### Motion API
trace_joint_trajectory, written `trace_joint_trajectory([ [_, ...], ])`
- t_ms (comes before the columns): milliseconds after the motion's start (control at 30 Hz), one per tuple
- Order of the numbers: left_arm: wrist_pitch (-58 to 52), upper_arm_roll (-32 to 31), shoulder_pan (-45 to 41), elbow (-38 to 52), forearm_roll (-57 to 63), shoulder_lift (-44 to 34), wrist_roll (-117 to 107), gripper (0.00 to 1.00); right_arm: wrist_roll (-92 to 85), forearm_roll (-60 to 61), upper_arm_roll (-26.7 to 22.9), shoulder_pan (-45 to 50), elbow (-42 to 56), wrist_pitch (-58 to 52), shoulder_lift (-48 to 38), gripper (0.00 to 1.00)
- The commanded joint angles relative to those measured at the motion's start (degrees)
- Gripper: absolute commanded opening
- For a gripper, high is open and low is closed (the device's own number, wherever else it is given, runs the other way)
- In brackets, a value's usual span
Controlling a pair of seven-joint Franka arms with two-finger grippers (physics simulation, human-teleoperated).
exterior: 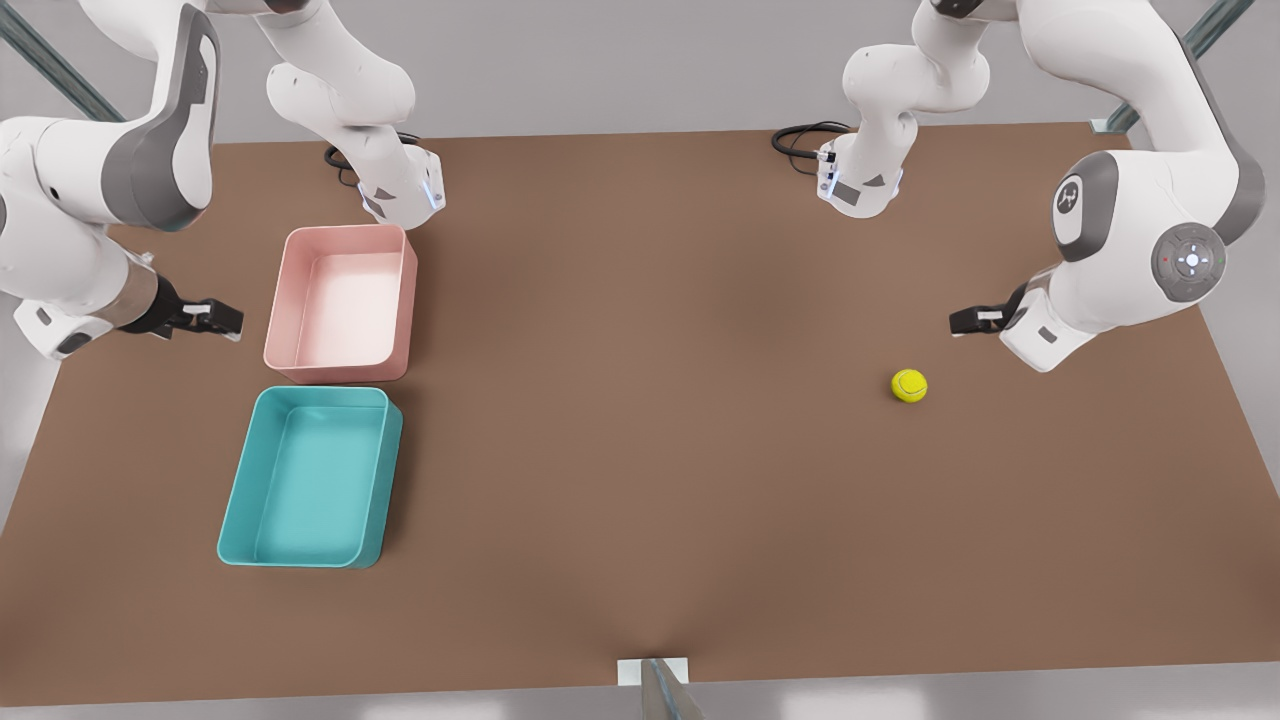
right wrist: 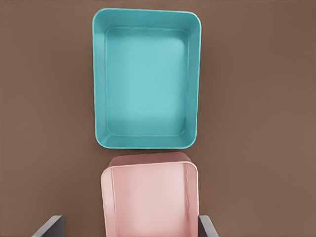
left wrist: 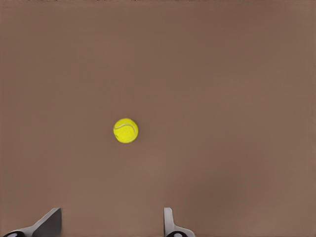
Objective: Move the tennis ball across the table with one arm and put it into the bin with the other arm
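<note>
Just ahead of the left claw point(exterior: 958, 322), whose fingers point(left wrist: 48, 223) are spread, the tennis ball point(exterior: 909, 385) is seen on the counter point(exterior: 640, 420), untouched. Beneath the right claw point(exterior: 228, 320), also spread, the pink tray point(right wrist: 150, 200) is cut off; the bin point(right wrist: 147, 79) lies beyond.

— What sort of place is it?
— A simulated robot test cell — a bare brown table point(exterior: 640, 480) with two white arms mounted at its far edge, cables point(exterior: 800, 135) coiled by their bases.
— Anything else?
— Metal frame struts point(exterior: 50, 60) at the corners and plain grey floor around — no furnishings.
</note>
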Motion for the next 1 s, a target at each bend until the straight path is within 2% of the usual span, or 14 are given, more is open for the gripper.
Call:
trace_joint_trajectory([
  [0, 0.9, 0.0, 0.0, 0.0, 0.0, 0.0, 1.5, 1.00, 2.2, 0.0, 0.0, -0.1, 0.1, 1.7, -0.1, 1.00],
  [33, 1.6, 0.0, 0.1, 0.0, 0.1, 0.0, 1.7, 1.00, 2.2, -0.1, 0.0, -0.1, 0.1, 1.7, 0.0, 1.00],
  [100, 3.2, 0.1, 0.3, -0.6, 0.0, 0.7, 4.9, 0.30, 1.6, -0.5, 0.0, 0.4, 0.1, 1.8, 0.8, 1.00],
  [133, 4.3, 0.1, 1.1, -1.6, 0.1, 1.4, 7.3, 0.21, 0.9, -0.2, -0.1, 0.1, 0.1, 1.5, 0.9, 1.00],
  [233, 24.4, 0.1, 2.6, -16.7, 0.4, 1.3, 40.9, 0.21, 0.9, -0.1, 0.0, 0.1, 0.2, 2.2, 1.5, 1.00],
  [300, 35.1, 0.1, 5.0, -20.0, 0.5, 4.3, 78.4, 0.21, 0.9, 0.3, -0.3, -0.1, 0.3, 3.0, 1.4, 1.00],
  [333, 37.1, 0.1, 5.0, -21.1, 0.6, 4.5, 85.1, 0.21, 0.9, 1.2, -0.3, 0.0, 0.6, 3.0, 1.4, 1.00],
  [367, 38.6, 0.0, 5.6, -22.6, 8.1, 6.0, 97.1, 0.21, 0.9, 1.4, -0.3, -0.1, 0.3, 3.3, 2.1, 1.00],
  [500, 39.3, 0.0, 7.4, -27.2, 8.1, 7.2, 99.7, 0.21, 1.0, 3.1, -0.3, 0.2, 0.4, 4.9, 4.1, 1.00],
  [600, 39.9, 0.0, 9.5, -29.5, 5.7, 9.1, 114.2, 0.21, 1.0, 3.1, -0.2, 0.4, 0.2, 4.9, 4.1, 1.00],
  [700, 43.1, -0.1, 9.2, -32.3, 5.8, 10.0, 114.6, 0.21, 1.2, 4.1, -0.2, 0.5, -1.5, 5.1, 3.4, 1.00],
  [733, 48.9, -0.2, 9.2, -35.1, 8.0, 9.9, 113.8, 0.21, 1.1, 4.1, -0.2, 0.5, -3.1, 6.3, 2.6, 1.00],
  [767, 52.0, -1.0, 9.8, -36.1, 15.7, 9.7, 113.0, 0.21, 1.2, 4.1, -0.1, 0.5, -3.3, 6.4, 2.5, 1.00],
  [967, 51.8, -3.4, 12.0, -37.3, 18.7, 10.4, 112.0, 0.21, 1.1, 4.2, -0.1, 0.5, -3.7, 6.4, 2.4, 1.00],
])
